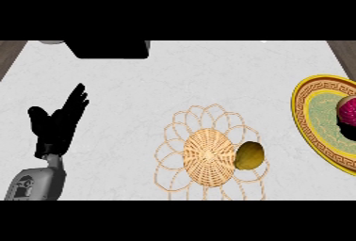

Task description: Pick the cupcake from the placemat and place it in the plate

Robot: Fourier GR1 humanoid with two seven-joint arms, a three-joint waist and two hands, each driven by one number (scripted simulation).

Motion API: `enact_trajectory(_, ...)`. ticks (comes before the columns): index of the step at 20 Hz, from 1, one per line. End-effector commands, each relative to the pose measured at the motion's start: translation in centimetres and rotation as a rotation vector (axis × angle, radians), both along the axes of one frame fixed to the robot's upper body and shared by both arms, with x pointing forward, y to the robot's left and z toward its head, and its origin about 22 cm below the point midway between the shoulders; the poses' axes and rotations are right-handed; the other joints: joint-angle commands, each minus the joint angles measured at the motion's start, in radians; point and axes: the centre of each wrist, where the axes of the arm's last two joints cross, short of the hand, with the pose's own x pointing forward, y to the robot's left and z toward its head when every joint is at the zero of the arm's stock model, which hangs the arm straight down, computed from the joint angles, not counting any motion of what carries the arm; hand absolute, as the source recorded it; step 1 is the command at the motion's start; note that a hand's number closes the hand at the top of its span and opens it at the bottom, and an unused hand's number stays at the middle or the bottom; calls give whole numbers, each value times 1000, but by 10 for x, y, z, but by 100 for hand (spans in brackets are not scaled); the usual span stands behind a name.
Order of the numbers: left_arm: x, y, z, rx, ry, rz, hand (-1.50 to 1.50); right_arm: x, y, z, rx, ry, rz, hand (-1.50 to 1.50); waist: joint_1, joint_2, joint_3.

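A cupcake with a magenta top (348, 111) shows at the view's right edge, over the green middle of the gold-rimmed plate (303, 113). Right below it a black part of my right hand (347, 130) meets the cupcake; the rest of that hand is cut off by the edge. The round wicker placemat (207, 156) lies at the lower centre with a lacy wire border. My left hand (59, 123) rests open at the far left, fingers pointing up, well away from the placemat.
A yellow-olive rounded object (250, 156) sits on the placemat's right side. A black block (111, 48) stands at the counter's far edge, upper left. The plate runs out of view on the right.
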Motion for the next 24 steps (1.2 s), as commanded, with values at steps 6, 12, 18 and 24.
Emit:
enact_trajectory(6, 9, -3, 5, 2, -4, -7, 0, 18, -81, -33, -10, 237, 25, 150, 11, 3, 1)
enact_trajectory(12, -6, -19, -6, -8, -4, 13, 0, 13, -100, -74, 125, 294, 148, -150, 8, 2, 1)
enact_trajectory(18, 4, -4, -10, -5, 0, 18, 0, 24, -98, -58, 93, 6, 238, -150, -1, 1, 1)
enact_trajectory(24, -6, 15, -15, 5, 6, 25, 0, 16, -106, -9, 331, -196, 440, -150, -22, -7, -1)
